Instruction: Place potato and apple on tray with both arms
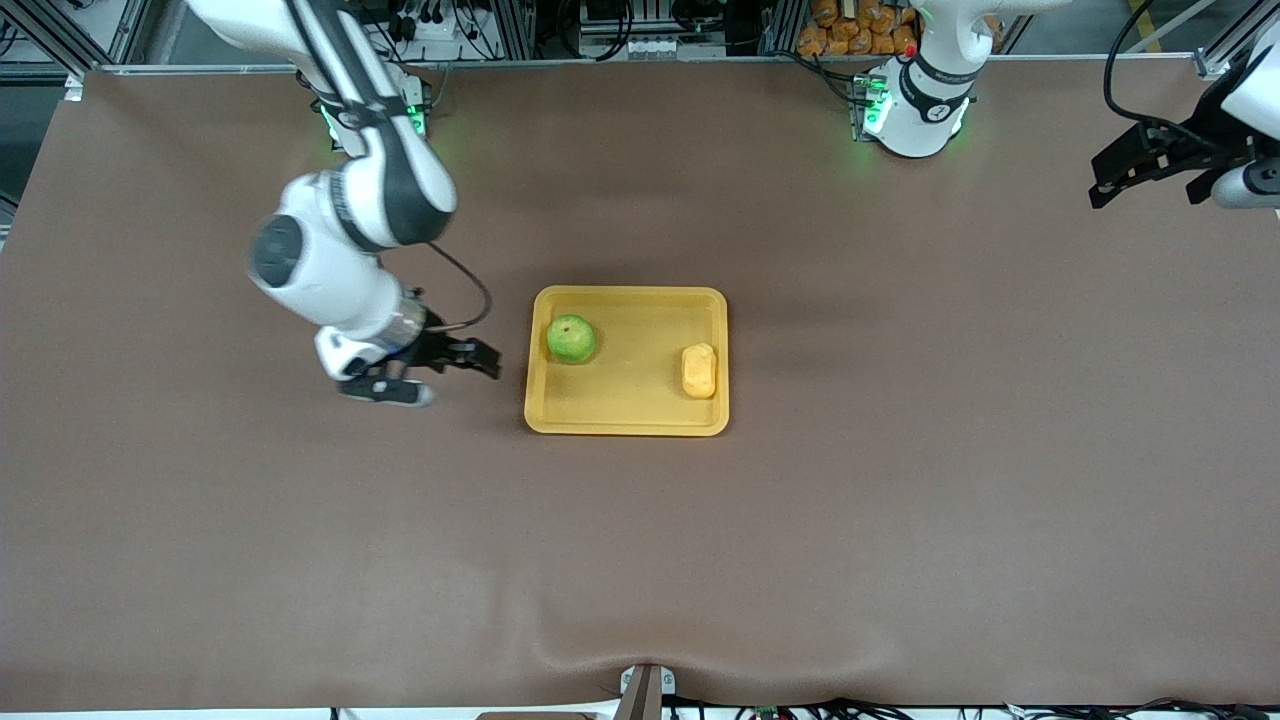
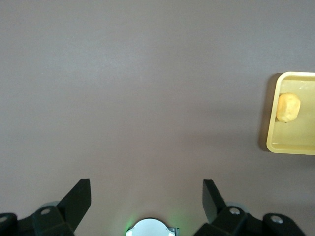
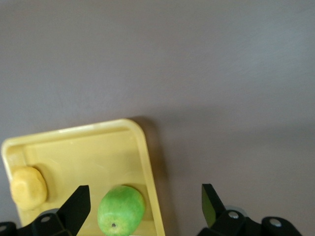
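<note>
The yellow tray (image 1: 626, 418) lies at the table's middle. The green apple (image 1: 571, 338) sits in it at the end toward the right arm. The yellow-orange potato (image 1: 699, 370) sits in it at the end toward the left arm. My right gripper (image 1: 470, 358) is open and empty, over the table just beside the tray's apple end. Its wrist view shows the apple (image 3: 120, 209), the potato (image 3: 28, 186) and the tray's rim (image 3: 74, 132). My left gripper (image 1: 1146, 190) is open and empty, raised over the table's left-arm end. Its wrist view shows the potato (image 2: 288, 107) in the tray (image 2: 295, 147).
A brown cloth (image 1: 900, 500) covers the whole table, with a slight wrinkle at the edge nearest the front camera. Both arm bases glow green along the robots' edge of the table. Orange items are stacked off the table near the left arm's base (image 1: 915, 110).
</note>
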Controlling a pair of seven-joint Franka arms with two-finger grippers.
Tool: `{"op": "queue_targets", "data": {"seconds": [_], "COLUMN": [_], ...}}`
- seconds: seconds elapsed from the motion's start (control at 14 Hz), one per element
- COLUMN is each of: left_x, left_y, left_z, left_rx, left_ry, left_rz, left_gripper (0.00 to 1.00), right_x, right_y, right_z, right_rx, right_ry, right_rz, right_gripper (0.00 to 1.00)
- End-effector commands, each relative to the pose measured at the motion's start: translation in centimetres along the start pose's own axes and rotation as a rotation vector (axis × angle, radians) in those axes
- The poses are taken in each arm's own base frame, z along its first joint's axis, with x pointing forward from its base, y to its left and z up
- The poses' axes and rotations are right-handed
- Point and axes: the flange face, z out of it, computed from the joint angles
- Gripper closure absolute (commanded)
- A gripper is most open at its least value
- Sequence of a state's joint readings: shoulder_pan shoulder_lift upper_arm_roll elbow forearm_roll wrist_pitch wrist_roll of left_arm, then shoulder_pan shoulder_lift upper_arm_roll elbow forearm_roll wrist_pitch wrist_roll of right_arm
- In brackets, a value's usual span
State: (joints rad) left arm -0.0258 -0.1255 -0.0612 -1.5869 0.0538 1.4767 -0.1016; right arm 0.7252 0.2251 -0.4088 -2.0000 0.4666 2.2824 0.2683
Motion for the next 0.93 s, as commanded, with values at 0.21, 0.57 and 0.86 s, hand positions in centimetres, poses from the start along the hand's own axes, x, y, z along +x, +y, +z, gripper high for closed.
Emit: {"op": "queue_targets", "data": {"seconds": [0.21, 0.57, 0.86], "left_x": [-0.6, -1.2, -1.4], "left_y": [0.2, 0.4, 0.2], "left_z": [0.1, -0.6, -0.8], "left_rx": [-0.018, -0.018, -0.018], "left_ry": [-0.009, -0.011, -0.011], "left_rz": [-0.002, -0.051, -0.056], "left_gripper": [0.0, 0.0, 0.0], "right_x": [2.0, 3.1, 2.4], "right_y": [9.8, 13.0, 16.3], "right_z": [-11.9, -21.9, -27.3], "right_rx": [-0.038, -0.167, -0.19], "right_ry": [-0.021, -0.052, -0.054], "right_rz": [-0.049, -0.091, -0.193], "right_gripper": [0.0, 0.0, 0.0]}}
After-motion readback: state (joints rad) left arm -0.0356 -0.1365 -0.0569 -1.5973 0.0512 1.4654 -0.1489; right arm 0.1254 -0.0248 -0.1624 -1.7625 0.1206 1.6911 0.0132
